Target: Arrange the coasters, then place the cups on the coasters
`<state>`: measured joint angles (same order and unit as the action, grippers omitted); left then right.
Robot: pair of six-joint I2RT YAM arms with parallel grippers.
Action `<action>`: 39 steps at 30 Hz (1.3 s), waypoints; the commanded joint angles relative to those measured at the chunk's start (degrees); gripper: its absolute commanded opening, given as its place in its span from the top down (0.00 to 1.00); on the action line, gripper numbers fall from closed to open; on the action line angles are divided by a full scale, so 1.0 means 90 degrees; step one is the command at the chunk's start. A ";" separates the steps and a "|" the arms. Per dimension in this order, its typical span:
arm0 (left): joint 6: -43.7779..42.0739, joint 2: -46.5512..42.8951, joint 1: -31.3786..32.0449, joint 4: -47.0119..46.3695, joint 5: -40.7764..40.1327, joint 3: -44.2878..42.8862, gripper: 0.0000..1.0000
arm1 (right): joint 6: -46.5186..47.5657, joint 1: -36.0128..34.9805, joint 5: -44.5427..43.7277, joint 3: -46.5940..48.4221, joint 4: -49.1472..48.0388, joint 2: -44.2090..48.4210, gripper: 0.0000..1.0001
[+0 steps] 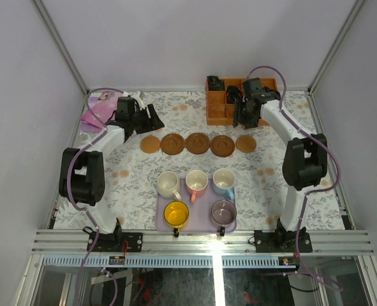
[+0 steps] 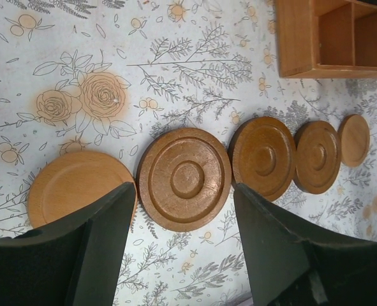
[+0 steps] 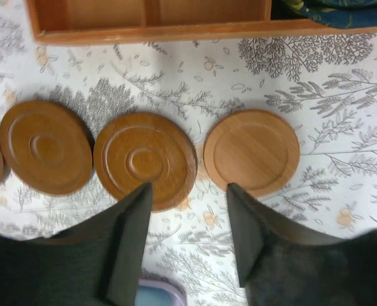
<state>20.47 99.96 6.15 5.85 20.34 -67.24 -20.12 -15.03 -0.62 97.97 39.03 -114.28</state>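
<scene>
Several brown round coasters lie in a row across the table's middle, from the pale leftmost coaster (image 1: 150, 144) to the pale rightmost coaster (image 1: 245, 143). Several cups stand on the lavender tray (image 1: 161, 224): cream (image 1: 168, 184), pink (image 1: 196, 182), blue (image 1: 224, 182), yellow (image 1: 176, 214) and purple-grey (image 1: 223, 211). My left gripper (image 1: 154, 120) (image 2: 183, 185) hovers open and empty over the left end of the row, near the pale coaster. My right gripper (image 1: 245, 119) (image 3: 188, 186) is open and empty over the right end, between a ringed coaster (image 3: 143, 159) and a plain coaster (image 3: 251, 152).
An orange-brown compartmented wooden box (image 1: 229, 101) (image 3: 150, 19) stands right behind the right gripper, with a dark object (image 1: 215, 83) in it. A pink cloth (image 1: 97, 108) lies at the back left. The tray's corner (image 3: 172, 287) shows under the right wrist. Enclosure walls surround the table.
</scene>
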 commanded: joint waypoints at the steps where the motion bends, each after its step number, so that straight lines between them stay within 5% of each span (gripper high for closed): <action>1: -0.0131 -0.0392 -0.0059 -0.0460 0.0168 0.0209 0.36 | 0.0206 -0.0167 -0.0039 -0.0776 -0.0111 0.0988 0.31; 5: -0.0145 -0.0614 -0.0032 -0.0537 0.0318 0.0440 0.35 | 0.0329 -0.0279 0.0176 -0.1960 -0.0513 0.1977 0.00; 19: -0.0367 -0.1236 0.0222 -0.0448 0.0378 0.0914 0.34 | 0.0307 -0.1189 0.0860 -0.3731 -0.0093 0.5285 0.00; 39: -0.0213 -0.1250 0.0523 -0.0557 0.0273 0.1085 0.32 | -0.0585 -0.2301 0.1055 -0.5221 0.0620 0.6766 0.00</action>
<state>18.61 89.49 10.31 3.62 23.14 -58.72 -23.09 -33.74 8.25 52.45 46.00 -53.87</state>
